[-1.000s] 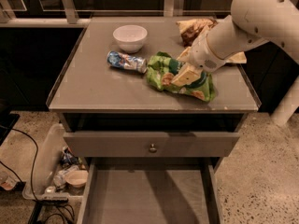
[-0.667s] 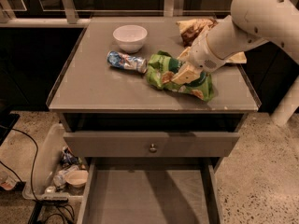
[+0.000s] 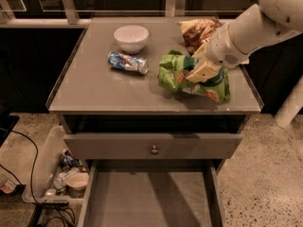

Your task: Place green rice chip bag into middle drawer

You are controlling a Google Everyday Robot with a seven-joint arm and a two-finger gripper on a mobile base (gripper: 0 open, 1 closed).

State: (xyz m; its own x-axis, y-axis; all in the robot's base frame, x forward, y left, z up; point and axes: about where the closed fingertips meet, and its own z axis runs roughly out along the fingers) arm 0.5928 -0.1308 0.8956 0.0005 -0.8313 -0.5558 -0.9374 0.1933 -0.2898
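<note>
The green rice chip bag [image 3: 180,74] hangs crumpled just over the right half of the grey cabinet top [image 3: 94,89]. My gripper [image 3: 201,71] comes in from the upper right on a white arm and is shut on the bag's middle, its tan fingers [image 3: 204,69] pressed into the foil. The middle drawer [image 3: 149,197] is pulled out below the cabinet front, its flat grey floor bare.
A white bowl [image 3: 131,38] and a crushed blue can [image 3: 128,63] sit on the left of the top. A brown-and-yellow chip bag [image 3: 196,30] lies behind my gripper. The drawer front with a round knob [image 3: 154,150] is above the open drawer. A bin of clutter [image 3: 66,174] stands on the floor at left.
My gripper has shifted a little to the right and slightly up, and the green bag has moved right with it. Bowl and can have not moved.
</note>
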